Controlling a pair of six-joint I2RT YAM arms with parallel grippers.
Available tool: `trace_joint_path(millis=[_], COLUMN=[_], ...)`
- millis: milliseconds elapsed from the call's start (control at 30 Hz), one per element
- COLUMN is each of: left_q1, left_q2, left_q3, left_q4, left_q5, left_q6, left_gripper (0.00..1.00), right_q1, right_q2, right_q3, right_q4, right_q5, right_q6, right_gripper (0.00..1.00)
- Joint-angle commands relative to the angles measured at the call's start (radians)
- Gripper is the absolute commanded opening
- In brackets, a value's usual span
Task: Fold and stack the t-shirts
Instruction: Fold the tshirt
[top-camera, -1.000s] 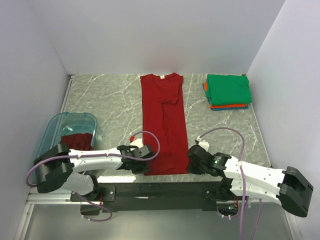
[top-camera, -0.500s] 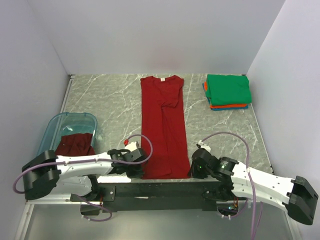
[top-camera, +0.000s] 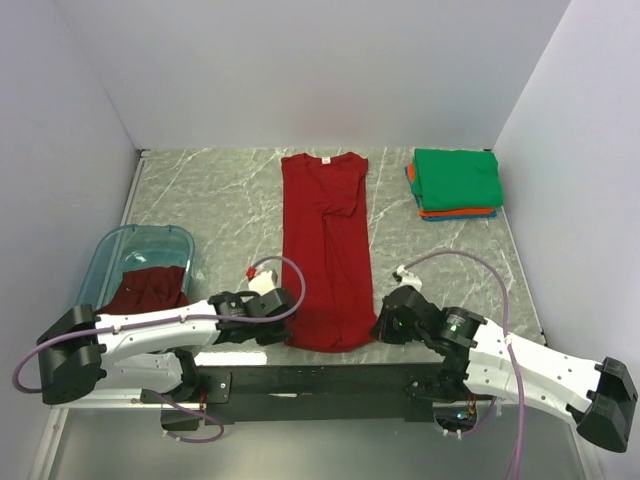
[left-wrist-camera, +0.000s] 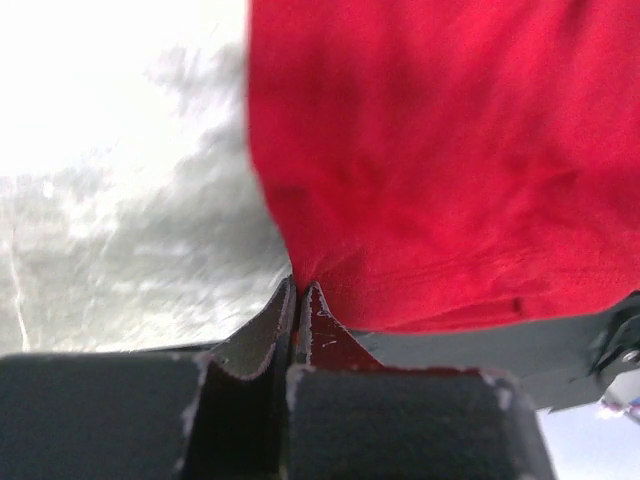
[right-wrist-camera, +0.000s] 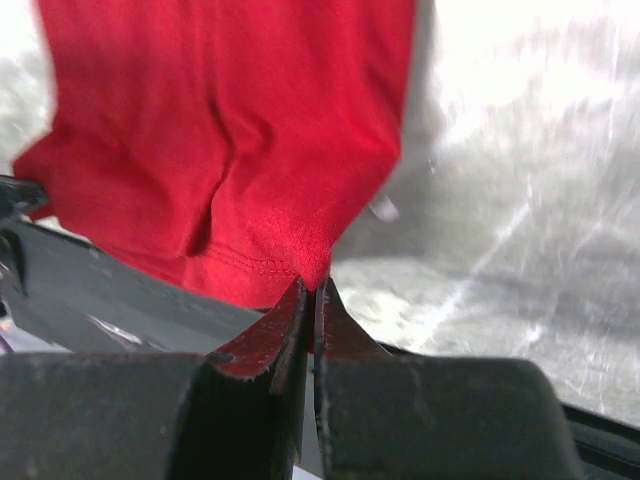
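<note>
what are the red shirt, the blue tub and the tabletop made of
Red t-shirt: soft knit fabric, likely cotton, matte; it creases and has a stitched hem.
Tub: probably plastic, translucent blue, smooth; grey shows through its wall.
Tabletop: grey marble-look surface with white veins, perhaps laminate; glare suggests a slight sheen.

Even light from above, glare at the wrists

Your top view is evenly bright and sharp, with only faint soft shadows. In both wrist views, white glare washes out the table in the upper corners, the red t-shirt looks smeared and soft, and the fingers sit dark and blurred at the bottom.
</note>
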Motion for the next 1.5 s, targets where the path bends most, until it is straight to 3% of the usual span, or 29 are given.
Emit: trace_joint_path(millis=[0,300,533,867,1133,1467], left_q1=[0.019,0.220,0.384,0.537,0.622,0.691], left_q2=[0.030,0.045,0.129,0.315,0.485,0.625], left_q3=[0.078,0.182,0.259,0.421,0.581,0.659], left_q4=[-0.017,0.095,0.204,0.302,0.300,0.300], left_q5=[-0.112,-0.131,-0.080,0.036,0.130,0.217], left_q6=[0.070,0.242,0.375,0.510,0.581,0.608], left_gripper=[0.01,0.01,0.01,0.01,0.01,0.01], right_q1=[-0.010,-0.098,-0.243,-0.371,-0.451,-0.507], right_q2=[0.039,0.221,0.355,0.526,0.675,0.853], right_q3=[0.094,0.287,0.400,0.535,0.647,0.762], right_q4=[0.024,0.119,0.177,0.222,0.229,0.226], right_q5=[0.128,0.197,0.133,0.035,-0.002,-0.048], right_q6=[-0.036,-0.136,-0.214,-0.297,-0.343,-0.368], right_gripper=[0.00,0.00,0.00,0.00,0.00,0.00])
